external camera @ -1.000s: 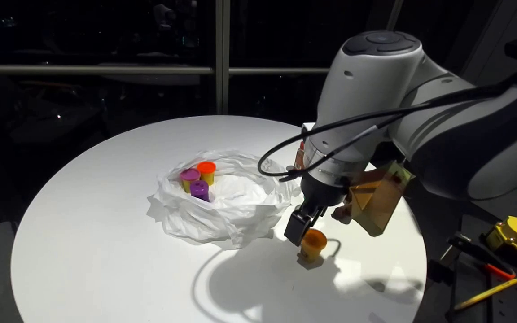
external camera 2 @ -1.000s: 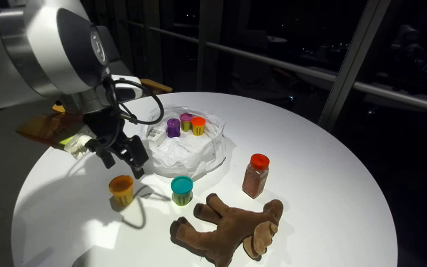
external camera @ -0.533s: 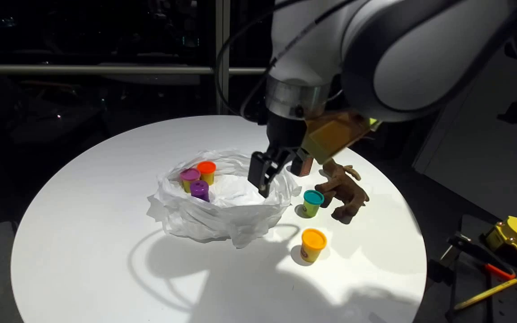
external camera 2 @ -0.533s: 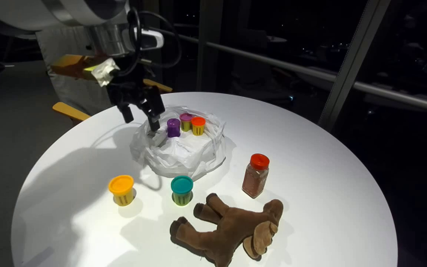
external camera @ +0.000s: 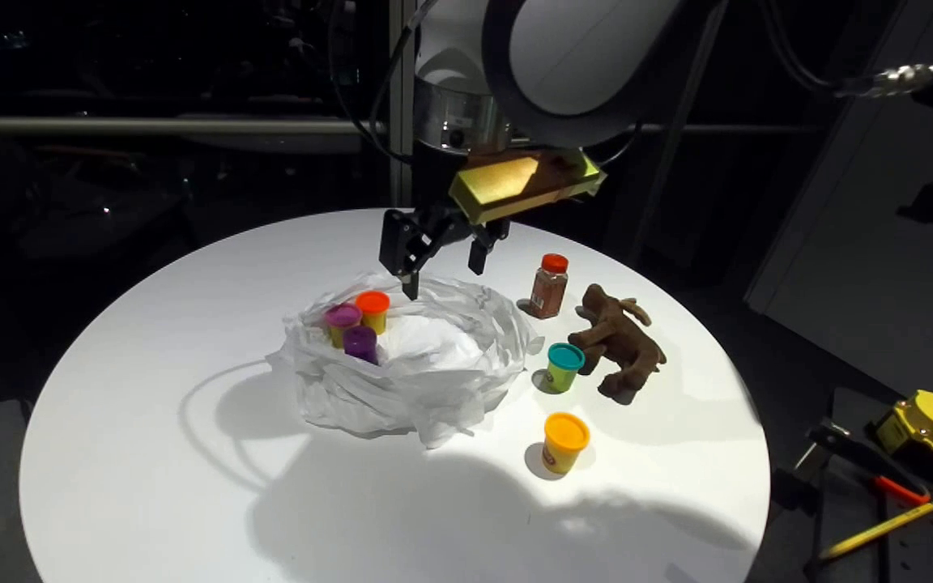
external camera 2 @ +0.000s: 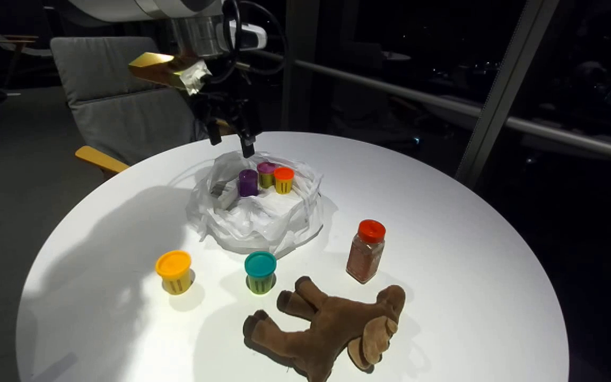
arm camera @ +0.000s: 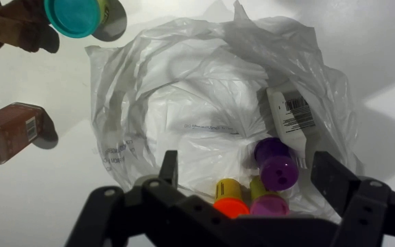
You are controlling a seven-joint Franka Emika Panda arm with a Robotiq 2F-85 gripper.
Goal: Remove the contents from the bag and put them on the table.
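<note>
Our gripper (external camera: pixel 443 279) has moved up and left in an exterior view, fingers spread wide. We see one big round table (external camera: pixel 151 453) and, near the frame's middle, one crinkly bag (external camera: pixel 402 405). At the right are one brown toy animal (external camera: pixel 627 344) and one red-topped bottle (external camera: pixel 549 291). We count four things in the bag: a white thing (arm camera: pixel 283 127), an orange cup (external camera: pixel 373 314), a pink cup (external camera: pixel 342 322), a purple cup (external camera: pixel 360 344). Two stand right of the bag: a teal cup (external camera: pixel 564 368) and a yellow cup (external camera: pixel 564 443).

The wrist view's edge crops the toy (arm camera: pixel 7 30) at ten o'clock and bottle (arm camera: pixel 12 132) at nine, and the box (arm camera: pixel 288 135) at three bears unreadably small print (arm camera: pixel 297 115).
</note>
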